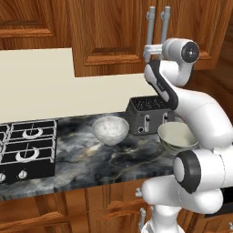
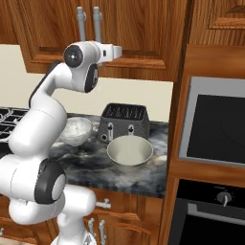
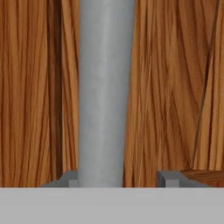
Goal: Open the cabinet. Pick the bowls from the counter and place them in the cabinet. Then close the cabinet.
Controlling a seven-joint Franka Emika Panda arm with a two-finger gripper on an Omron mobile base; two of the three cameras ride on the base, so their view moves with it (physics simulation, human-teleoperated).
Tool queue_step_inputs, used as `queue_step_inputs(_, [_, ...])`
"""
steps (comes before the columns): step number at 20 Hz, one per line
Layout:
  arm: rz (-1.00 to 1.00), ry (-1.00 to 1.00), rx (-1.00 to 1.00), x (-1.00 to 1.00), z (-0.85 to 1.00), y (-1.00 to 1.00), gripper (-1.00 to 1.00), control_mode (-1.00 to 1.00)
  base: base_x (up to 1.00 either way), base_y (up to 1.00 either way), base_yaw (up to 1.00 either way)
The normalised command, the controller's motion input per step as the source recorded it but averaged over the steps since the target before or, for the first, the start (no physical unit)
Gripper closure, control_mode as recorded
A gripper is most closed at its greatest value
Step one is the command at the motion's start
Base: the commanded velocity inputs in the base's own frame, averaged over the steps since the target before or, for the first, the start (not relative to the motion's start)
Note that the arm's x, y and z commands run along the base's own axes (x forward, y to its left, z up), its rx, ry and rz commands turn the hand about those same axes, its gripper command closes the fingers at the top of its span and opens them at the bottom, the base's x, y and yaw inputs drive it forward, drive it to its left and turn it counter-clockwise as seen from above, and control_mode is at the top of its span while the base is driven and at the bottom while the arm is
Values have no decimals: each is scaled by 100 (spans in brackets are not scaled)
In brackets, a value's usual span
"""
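Note:
The cabinet hangs above the counter with both doors shut. My gripper is raised to its two silver bar handles. In the hand view one handle runs upright between my fingertips. The left tip is close against it and a gap is left on the right, so the gripper is open around the bar. The speckled whitish bowl sits on the counter left of the toaster. The cream bowl sits in front of the toaster, partly behind my arm, and shows plainly in the right base view.
A dark toaster stands at the back of the counter between the bowls. The black gas hob lies to the left. A built-in oven fills the tall unit on the right. Drawers sit below the counter edge.

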Motion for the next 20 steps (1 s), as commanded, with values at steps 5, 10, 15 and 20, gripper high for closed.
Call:
queue_step_inputs(5, [-6, 20, 13, 24, 0, -100, 100, -100, 0, 0, 0])
queue_step_inputs(10, [-7, 13, 19, -6, 0, -100, 100, -100, 0, 0, 0])
queue_step_inputs(15, [0, -2, 23, -27, -10, -100, 100, -100, 0, 0, 0])
queue_step_inputs(20, [2, -42, 28, -65, -9, -100, 100, -100, 0, 0, 0])
